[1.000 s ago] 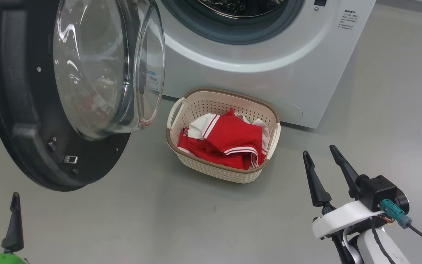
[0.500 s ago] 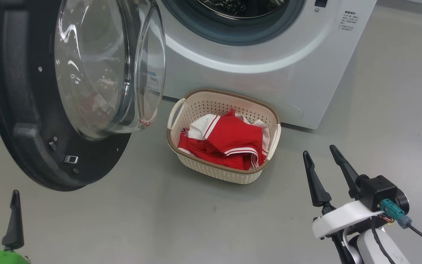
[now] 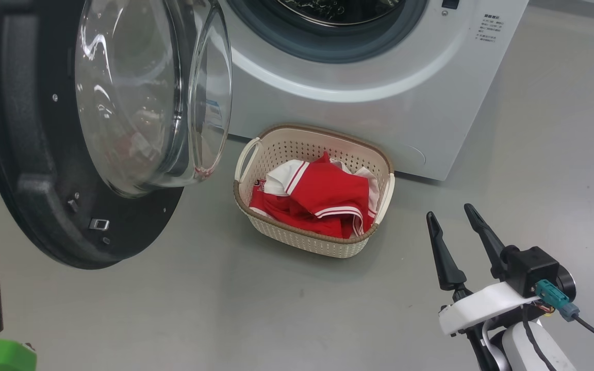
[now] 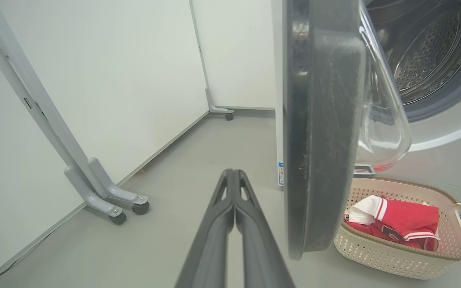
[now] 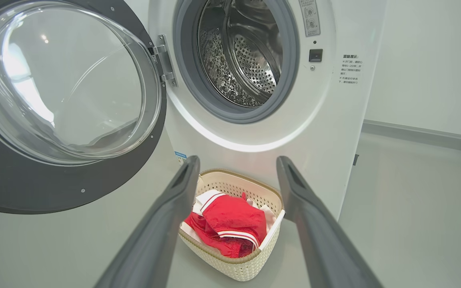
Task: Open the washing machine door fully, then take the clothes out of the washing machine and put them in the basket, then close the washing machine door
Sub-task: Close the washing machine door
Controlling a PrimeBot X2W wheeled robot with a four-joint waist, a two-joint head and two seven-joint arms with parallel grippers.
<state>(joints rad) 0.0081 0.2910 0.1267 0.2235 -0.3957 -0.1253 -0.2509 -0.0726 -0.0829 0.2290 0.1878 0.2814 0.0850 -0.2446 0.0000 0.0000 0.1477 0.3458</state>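
Closing the door: judged to be the step left, since the clothes (image 3: 323, 198) lie in the basket (image 3: 307, 239) and the drum (image 5: 242, 52) shows bare steel wherever it is visible.
Door place: the washing machine door (image 3: 96, 129) stands wide open at the left of the head view, its glass bowl (image 3: 137, 98) bulging toward the basket. It is seen edge-on right of centre in the left wrist view.
Basket place: on the floor (image 3: 276, 309) at the centre of the head view, just in front of the washing machine (image 3: 359, 103) and below its opening.
Risk, slip: a push with a narrow tip on the curved, glossy outer face could skid off, leaving the door only part way round.
Risk, basket: the door's lower edge overlaps the basket's near end in the left wrist view. Whether it clears the handle (image 3: 248, 157) cannot be told, so a swing might knock the basket.
Risk, latch: too soft a push may leave the door resting on the grey ring (image 5: 198, 100) without catching.
Left gripper: the left gripper (image 4: 233, 173) has its fingers pressed together, holding nothing and touching nothing. It points at the floor just left of the door's outer face.
Right gripper: the right gripper (image 3: 449, 212) is spread wide and empty at the lower right of the head view, well apart from the basket.
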